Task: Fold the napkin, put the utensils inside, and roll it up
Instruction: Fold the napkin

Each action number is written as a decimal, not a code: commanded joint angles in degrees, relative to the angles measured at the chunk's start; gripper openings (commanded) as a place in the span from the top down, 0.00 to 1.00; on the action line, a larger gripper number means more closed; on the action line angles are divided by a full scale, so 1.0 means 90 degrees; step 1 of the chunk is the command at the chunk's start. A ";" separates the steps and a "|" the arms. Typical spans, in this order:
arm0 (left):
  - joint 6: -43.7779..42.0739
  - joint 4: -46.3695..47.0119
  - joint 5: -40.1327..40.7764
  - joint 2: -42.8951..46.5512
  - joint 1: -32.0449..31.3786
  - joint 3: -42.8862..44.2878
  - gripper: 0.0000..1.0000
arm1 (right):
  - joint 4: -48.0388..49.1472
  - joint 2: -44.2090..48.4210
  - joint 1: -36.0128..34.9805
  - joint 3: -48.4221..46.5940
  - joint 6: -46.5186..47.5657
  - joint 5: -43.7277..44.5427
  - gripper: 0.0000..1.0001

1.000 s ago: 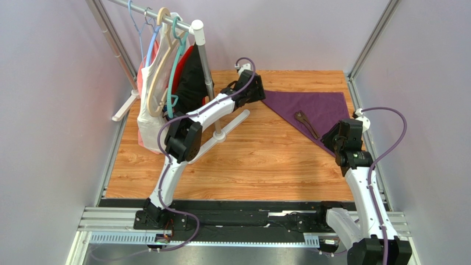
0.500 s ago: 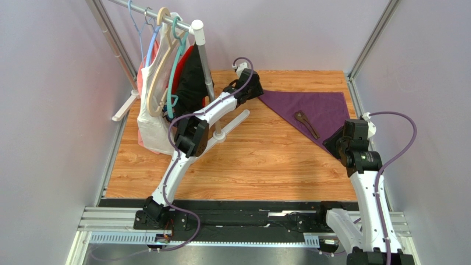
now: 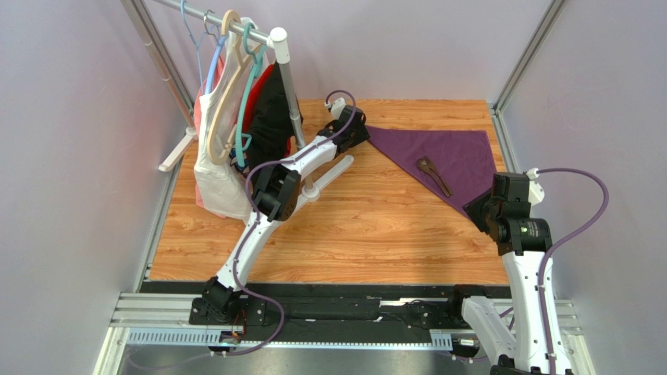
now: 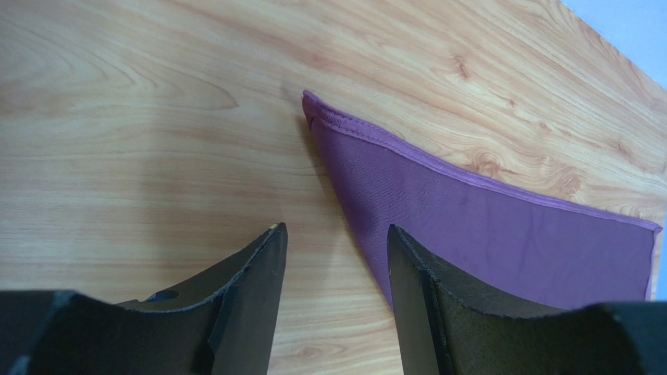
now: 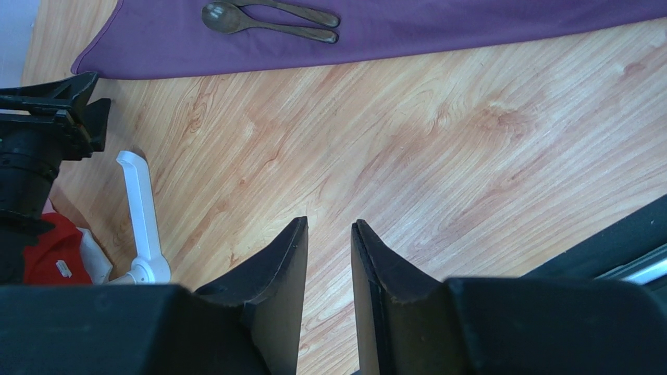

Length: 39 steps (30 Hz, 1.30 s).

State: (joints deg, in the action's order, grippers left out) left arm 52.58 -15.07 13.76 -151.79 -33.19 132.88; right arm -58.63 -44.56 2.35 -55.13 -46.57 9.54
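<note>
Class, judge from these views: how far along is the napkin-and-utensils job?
Partway, it seems: the napkin lies flat as a triangle, so folded, with the utensils on it. In hand: nothing; the left tool hovers open by its left corner, the right tool open over the table. Left: the roll, not yet begun.

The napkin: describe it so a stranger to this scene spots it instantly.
At the far right corner of the wooden table lies a purple cloth napkin, a flat triangle with dark wooden utensils on it. The other fabrics are red, white and black garments hanging from the left rack.
</note>
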 commanded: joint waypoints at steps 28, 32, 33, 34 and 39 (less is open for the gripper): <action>0.1892 0.0405 0.0552 -0.0410 0.0328 0.0226 0.55 | -0.0243 -0.0049 0.0022 -0.0368 -0.0471 0.0190 0.71; 0.1873 0.0502 0.0561 -0.0420 0.0358 0.0197 0.65 | -0.0282 -0.0040 0.0022 -0.0388 -0.0461 0.0229 0.71; 0.1863 0.0522 0.0571 -0.0391 0.0367 0.0177 0.65 | -0.0302 -0.0030 0.0022 -0.0388 -0.0461 0.0239 0.71; 0.1863 0.0532 0.0600 -0.0381 0.0367 0.0167 0.67 | -0.0292 -0.0030 0.0022 -0.0368 -0.0461 0.0239 0.71; 0.1853 0.0785 0.0483 -0.0410 0.0406 0.0089 0.74 | -0.0292 -0.0039 0.0022 -0.0358 -0.0480 0.0239 0.71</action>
State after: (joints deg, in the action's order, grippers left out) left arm 68.93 -10.79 18.31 -155.41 -32.69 134.28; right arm -60.77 -45.28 2.35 -56.34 -50.02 10.48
